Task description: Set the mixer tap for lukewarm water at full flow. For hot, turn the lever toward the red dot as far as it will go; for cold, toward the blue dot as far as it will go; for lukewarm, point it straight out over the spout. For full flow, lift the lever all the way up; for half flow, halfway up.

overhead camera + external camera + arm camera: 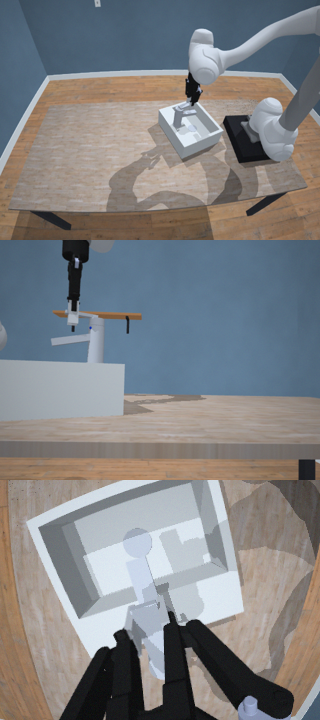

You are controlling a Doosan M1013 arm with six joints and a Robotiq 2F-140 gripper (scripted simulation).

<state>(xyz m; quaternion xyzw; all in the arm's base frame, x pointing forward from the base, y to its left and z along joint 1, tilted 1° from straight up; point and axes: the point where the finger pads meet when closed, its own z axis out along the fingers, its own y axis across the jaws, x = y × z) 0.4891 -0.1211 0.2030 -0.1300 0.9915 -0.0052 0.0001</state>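
— Well, where does the pale grey mixer tap (178, 117) stand?

— It rises from the rim of the white square basin (196, 147) on the light wood-grain counter (85, 155), beside the black base plate (233, 129) of the white arm (258, 36). Its flat spout (69, 339) reaches out over the basin, and a small blue dot (90, 327) marks the column.

— And the black two-fingered pincer (73, 322)?

— It hangs straight down from above, clenched on the far end of the tap's slim grey lever (82, 314). In the exterior view the lever tilts slightly upward toward the pincer and lies above the spout.

— Does the lever line up exactly with the spout?

— The wrist view suggests roughly so, but the fingers hide part of it.
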